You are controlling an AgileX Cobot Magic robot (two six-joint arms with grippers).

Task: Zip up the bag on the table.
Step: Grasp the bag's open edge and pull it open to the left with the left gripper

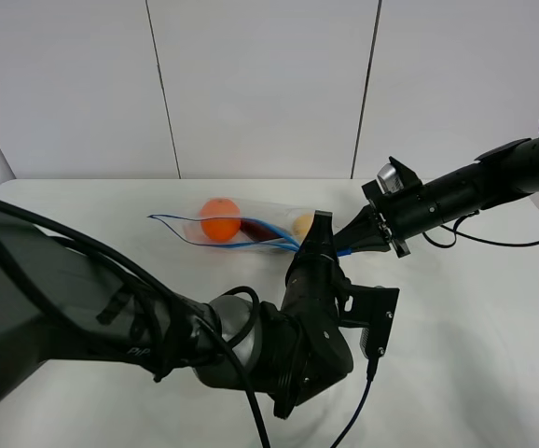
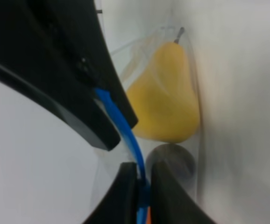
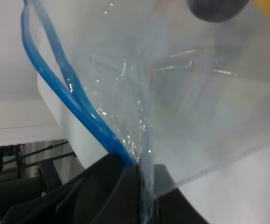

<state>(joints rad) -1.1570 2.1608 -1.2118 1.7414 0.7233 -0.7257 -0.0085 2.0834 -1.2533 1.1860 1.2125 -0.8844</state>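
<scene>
- bag [image 1: 262, 213] lies on the white table [image 1: 475, 317], mid-table toward the back, long axis running across the exterior view
- blue zip strip [image 2: 125, 130] runs along the bag's near edge
- right gripper [image 3: 142, 183]: fingers pressed together, pinching the bag's right-hand end corner, blue strip and clear film both between the fingers
- left gripper [image 2: 143, 179]: fingers pressed together on the blue zip strip, just beside the right gripper, on the side toward the rest of the bag
- key relation: from the left gripper the rest of the strip stretches away to the left of the exterior view, away from the right gripper; judged, the slide goes along that axis while the right gripper anchors the end
- right wrist view shows the strip as two separate blue lines further out, so the mouth looks unsealed there; far end also looks gaping in the exterior view
- inside the bag: orange [image 1: 220, 220] toward the open end; yellow pear [image 2: 165, 93] and dark eggplant [image 2: 172, 161] near the two grippers
</scene>
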